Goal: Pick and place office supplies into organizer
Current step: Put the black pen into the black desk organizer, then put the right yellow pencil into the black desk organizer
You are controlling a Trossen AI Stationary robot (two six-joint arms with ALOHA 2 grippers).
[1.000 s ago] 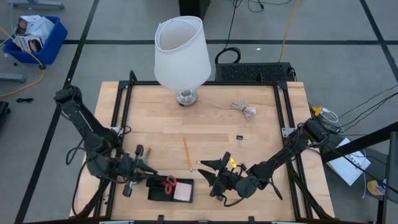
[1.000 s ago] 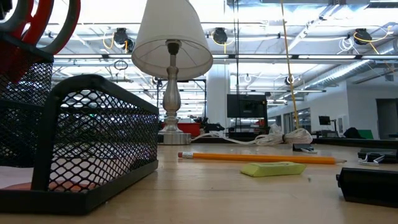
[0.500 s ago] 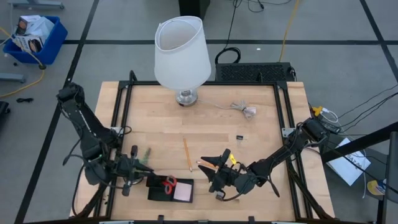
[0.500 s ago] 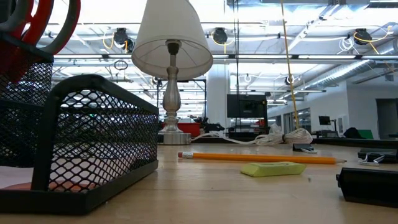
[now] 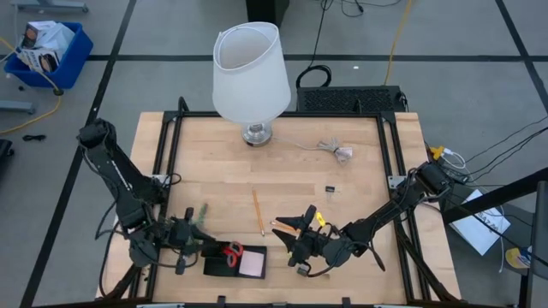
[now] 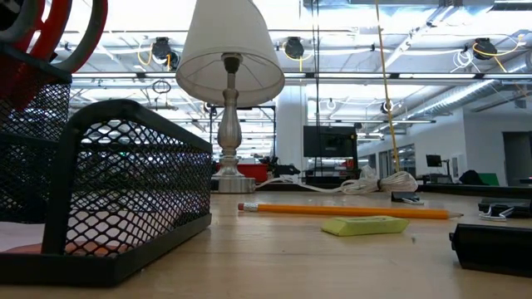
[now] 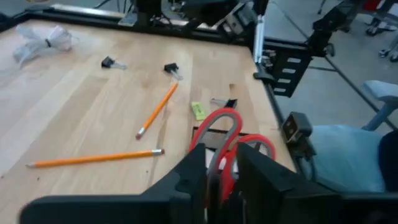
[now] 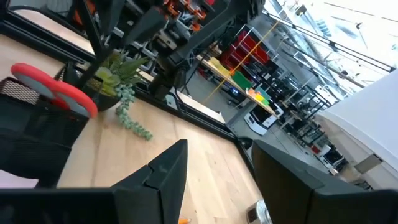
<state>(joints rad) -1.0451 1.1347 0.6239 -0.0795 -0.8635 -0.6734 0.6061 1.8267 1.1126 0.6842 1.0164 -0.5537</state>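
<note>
Wood table (image 5: 223, 184): L tool (image 7: 222, 180) near scissors (image 7: 231, 134); R tool (image 5: 293, 237) spread.

Pale wood-grain table (image 5: 282, 171). Black mesh organizer (image 5: 233, 261), with red-handled scissors (image 5: 233, 251) and pink sticky-note pad (image 5: 252, 265) inside. Orange pencil (image 5: 257, 211) with pink eraser tip. Yellow-green eraser (image 6: 364, 225). White lamp shade (image 5: 250, 70) over silver base. Green plant (image 8: 121, 87). Black binder clip (image 5: 330, 188). Pale coiled cable (image 5: 336, 150).
</note>
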